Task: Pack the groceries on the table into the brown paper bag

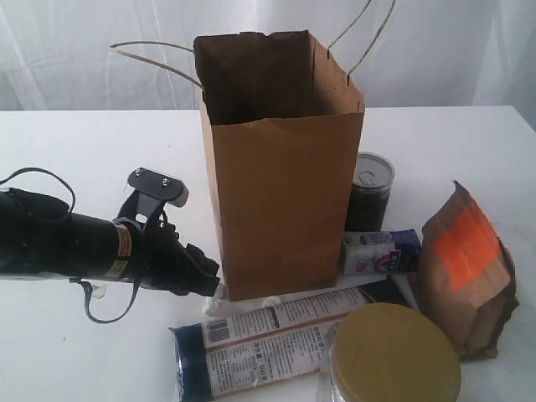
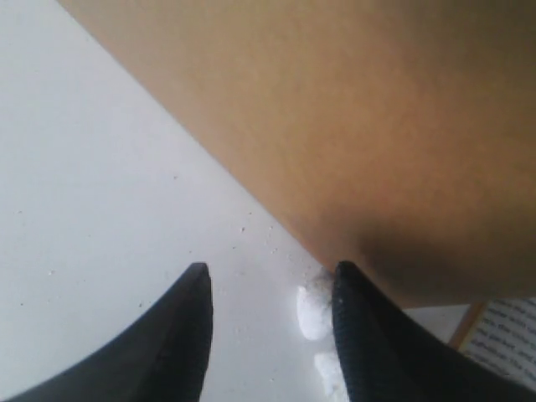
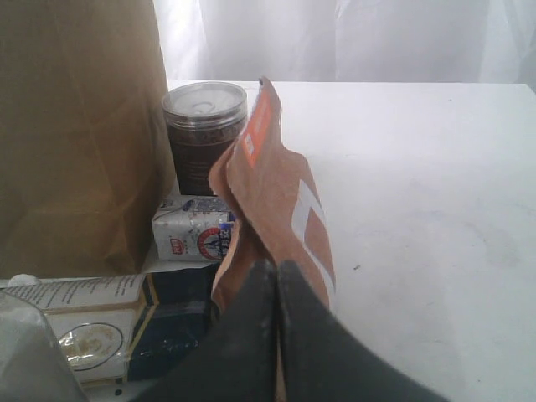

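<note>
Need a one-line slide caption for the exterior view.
Left pincer low beside the brown paper bag; can, jar, pouch, small packet, long packet outside it.

All three views share the brown paper bag (image 1: 280, 201), wrists closest.

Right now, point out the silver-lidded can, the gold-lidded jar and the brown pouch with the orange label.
silver-lidded can (image 1: 369, 201), exterior view, on its dark side wall
gold-lidded jar (image 1: 394, 356), exterior view, on the middle of the lid
brown pouch (image 1: 463, 243), exterior view, on its orange label
</note>
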`<action>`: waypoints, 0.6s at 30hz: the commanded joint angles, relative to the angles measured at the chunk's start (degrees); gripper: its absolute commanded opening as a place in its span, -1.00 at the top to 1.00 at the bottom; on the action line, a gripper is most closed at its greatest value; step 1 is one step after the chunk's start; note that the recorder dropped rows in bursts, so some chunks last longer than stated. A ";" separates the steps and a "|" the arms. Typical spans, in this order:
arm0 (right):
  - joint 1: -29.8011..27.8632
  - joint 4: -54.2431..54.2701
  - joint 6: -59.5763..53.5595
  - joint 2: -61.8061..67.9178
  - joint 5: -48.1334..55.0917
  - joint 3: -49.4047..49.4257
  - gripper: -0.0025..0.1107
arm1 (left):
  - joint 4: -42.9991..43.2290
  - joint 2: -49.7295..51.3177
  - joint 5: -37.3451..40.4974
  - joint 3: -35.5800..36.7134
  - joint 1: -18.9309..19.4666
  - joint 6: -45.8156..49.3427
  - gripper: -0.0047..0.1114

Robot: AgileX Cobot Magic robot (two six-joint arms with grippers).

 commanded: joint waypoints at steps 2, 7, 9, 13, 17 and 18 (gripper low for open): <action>-0.32 -0.11 -0.31 -0.33 -0.35 0.29 0.96 | 1.01 0.17 -2.25 0.25 -0.12 -0.36 0.06; -0.32 -0.11 -0.31 -0.33 -0.35 0.29 0.96 | 0.67 3.86 -4.02 0.25 -0.12 -0.36 0.06; -0.32 -0.11 -0.31 -0.33 -0.35 0.29 0.96 | 0.55 4.66 -5.10 0.25 -0.12 -0.36 0.06; -0.32 -0.11 -0.31 -0.33 -0.35 0.29 0.96 | -0.07 5.48 -5.34 0.25 -0.12 -0.09 0.06; -0.32 -0.11 -0.31 -0.33 -0.35 0.29 0.96 | -0.88 6.33 -5.73 0.25 -0.12 1.08 0.06; -0.32 -0.11 -0.31 -0.33 -0.35 0.29 0.96 | -1.13 6.49 -5.82 0.25 -0.12 1.20 0.06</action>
